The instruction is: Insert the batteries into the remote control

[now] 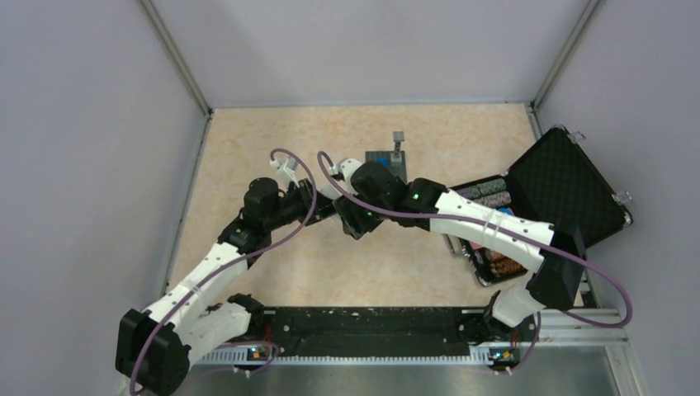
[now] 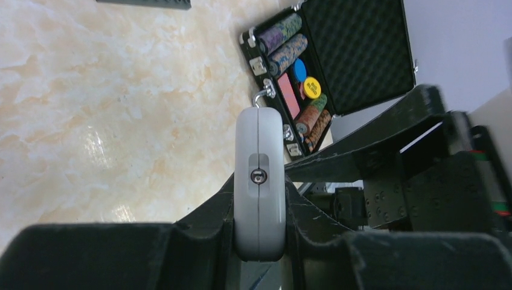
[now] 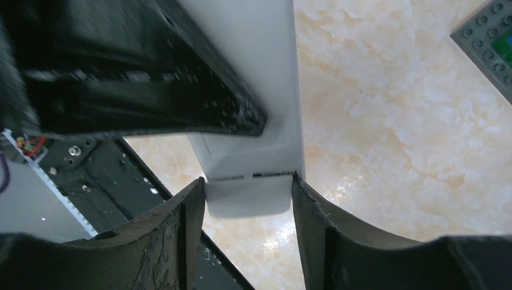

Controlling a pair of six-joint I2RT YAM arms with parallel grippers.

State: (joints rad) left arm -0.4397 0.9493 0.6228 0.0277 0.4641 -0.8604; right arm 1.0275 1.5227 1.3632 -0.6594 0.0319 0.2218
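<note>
The remote control (image 2: 259, 139) is a white handset held edge-on above the table, its narrow side and a small round port facing the left wrist camera. My left gripper (image 2: 259, 193) is shut on it, one finger pressed on each broad face. In the right wrist view the remote control (image 3: 265, 151) shows a plain white face with a seam across it near its end. My right gripper (image 3: 247, 181) has its fingertips touching both sides of that end at the seam. From above, both grippers (image 1: 330, 206) meet over the table's middle. The batteries are out of view.
An open black case (image 1: 561, 198) with rows of poker chips lies at the right; it also shows in the left wrist view (image 2: 356, 54). A grey studded plate (image 1: 386, 161) with a blue block sits behind the grippers. A black rail (image 1: 371, 330) runs along the near edge.
</note>
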